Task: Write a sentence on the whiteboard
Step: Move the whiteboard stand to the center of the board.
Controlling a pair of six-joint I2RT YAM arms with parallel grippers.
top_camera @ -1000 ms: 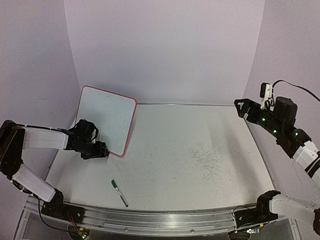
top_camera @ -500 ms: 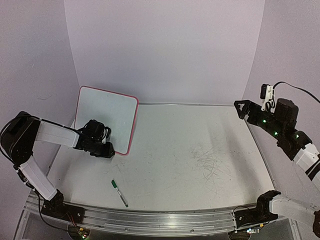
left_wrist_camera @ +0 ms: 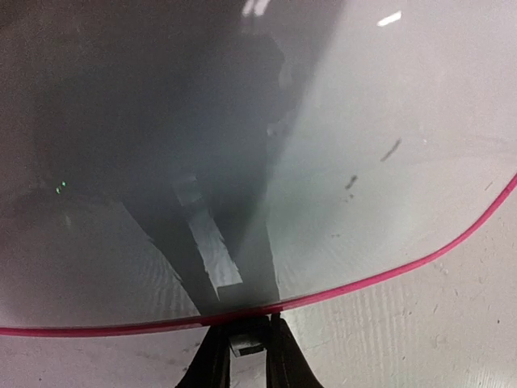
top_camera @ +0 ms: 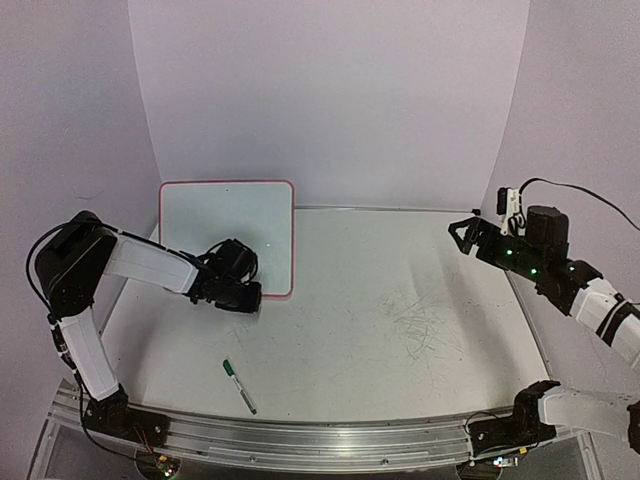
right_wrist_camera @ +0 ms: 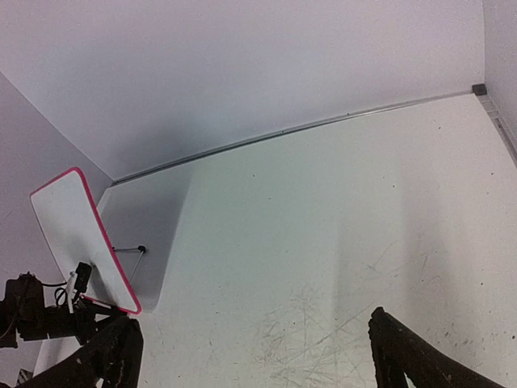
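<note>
The whiteboard (top_camera: 228, 235), white with a thin red-pink frame, stands upright at the back left and faces the front squarely. My left gripper (top_camera: 250, 297) sits at its lower right edge. In the left wrist view the fingers (left_wrist_camera: 212, 360) pinch a small foot under the whiteboard's (left_wrist_camera: 242, 162) pink bottom rim, so the left gripper (left_wrist_camera: 246, 343) is shut on it. The sentence is out of view; the white face shows only tiny specks. My right gripper (top_camera: 462, 232) hovers open at the right, far from the whiteboard (right_wrist_camera: 77, 234), with nothing between its fingers (right_wrist_camera: 404, 352).
A green-capped marker (top_camera: 239, 386) lies on the table near the front left, apart from both grippers. Scratch marks (top_camera: 425, 325) cover the tabletop right of centre. Lilac walls close in the back and both sides.
The whiteboard has swung from angled to facing front squarely. My left gripper slid right along its bottom edge and closed on it. The right arm dipped and moved slightly left.
</note>
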